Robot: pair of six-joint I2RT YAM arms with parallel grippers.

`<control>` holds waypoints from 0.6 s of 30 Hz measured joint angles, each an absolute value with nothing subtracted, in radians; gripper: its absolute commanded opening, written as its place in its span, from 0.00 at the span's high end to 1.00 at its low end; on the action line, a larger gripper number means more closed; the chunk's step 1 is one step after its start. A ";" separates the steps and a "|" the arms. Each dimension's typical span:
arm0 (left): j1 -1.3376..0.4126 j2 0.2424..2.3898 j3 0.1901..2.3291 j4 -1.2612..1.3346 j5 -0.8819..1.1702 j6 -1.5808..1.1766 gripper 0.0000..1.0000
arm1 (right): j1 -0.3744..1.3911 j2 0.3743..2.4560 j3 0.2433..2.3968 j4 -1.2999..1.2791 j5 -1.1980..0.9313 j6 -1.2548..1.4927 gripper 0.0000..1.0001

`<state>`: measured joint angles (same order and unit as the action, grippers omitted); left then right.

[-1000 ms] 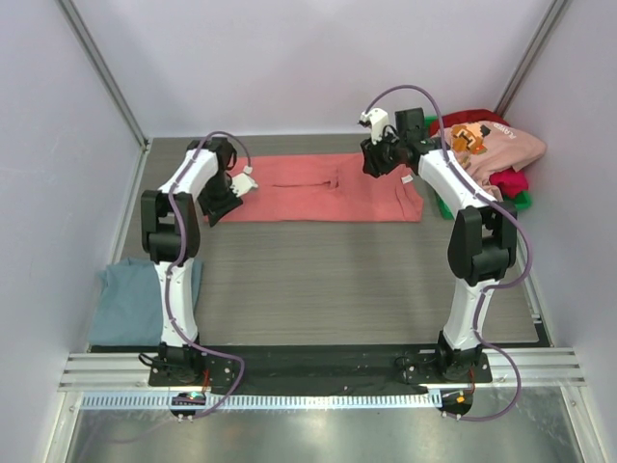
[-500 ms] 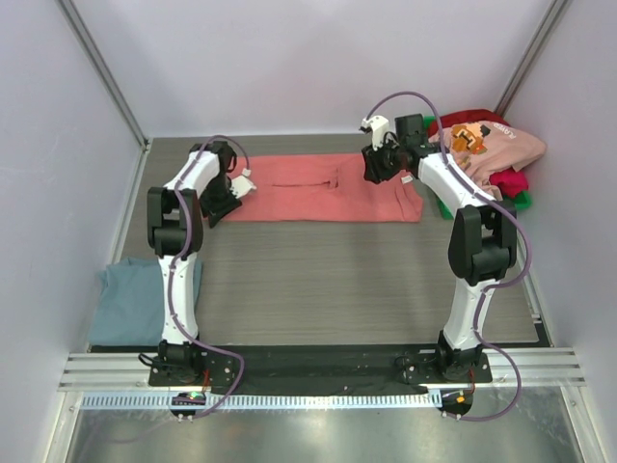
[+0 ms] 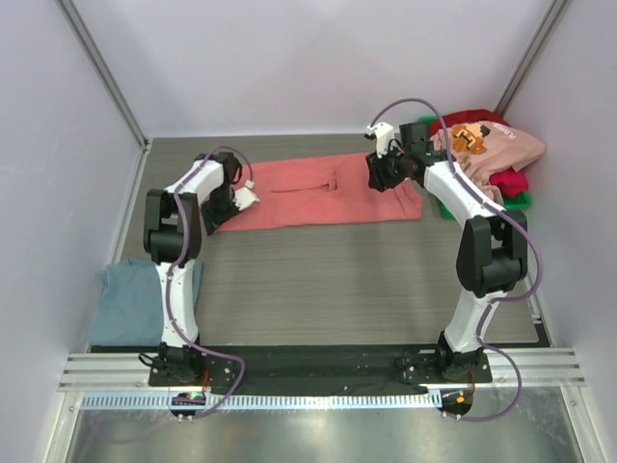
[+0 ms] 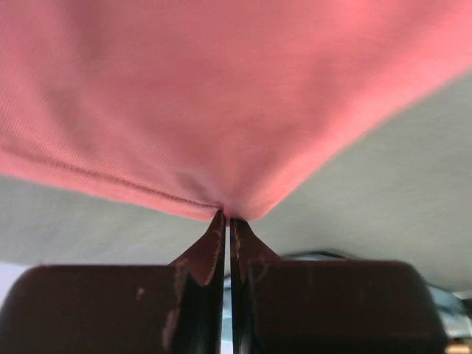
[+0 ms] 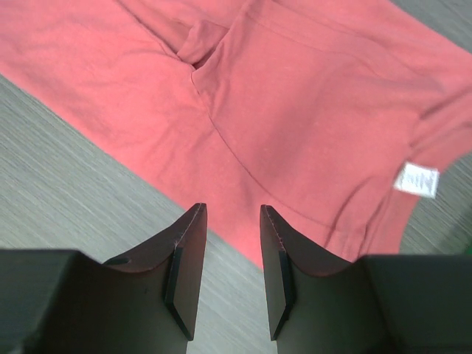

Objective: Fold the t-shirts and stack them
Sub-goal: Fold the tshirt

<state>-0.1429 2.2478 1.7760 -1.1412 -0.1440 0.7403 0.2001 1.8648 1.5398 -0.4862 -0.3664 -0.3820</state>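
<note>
Between the closed fingers of my left end effector (image 4: 227, 217) sits a pinch of hem from the salmon-red t-shirt (image 4: 243, 88). The jaws are pressed together with only that fold of cloth at their tips. My right end effector (image 5: 231, 209) hangs over the opposite end of the same shirt, jaws partly apart and holding nothing. Its tips do not touch the cloth. A white label (image 5: 417, 179) shows near that end of the shirt. The shirt lies spread lengthwise across the far half of the counter (image 3: 337, 280), between my two arms. A grey-blue t-shirt (image 3: 130, 299) lies at the counter's near left corner, well apart. At the far right, a light pink t-shirt (image 3: 492, 145) with orange print is heaped over a crimson t-shirt (image 3: 509, 181) on a green bin (image 3: 522, 201).
</note>
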 measured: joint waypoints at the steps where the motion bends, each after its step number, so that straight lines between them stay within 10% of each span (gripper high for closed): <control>1: -0.158 2.223 1.736 -1.143 -0.134 0.736 1.00 | 0.200 1.832 1.519 -0.479 -0.355 -0.381 0.59; 18: -0.548 1.609 1.302 -1.319 0.121 0.656 1.00 | 0.183 1.816 1.432 -0.426 -0.124 -0.261 0.61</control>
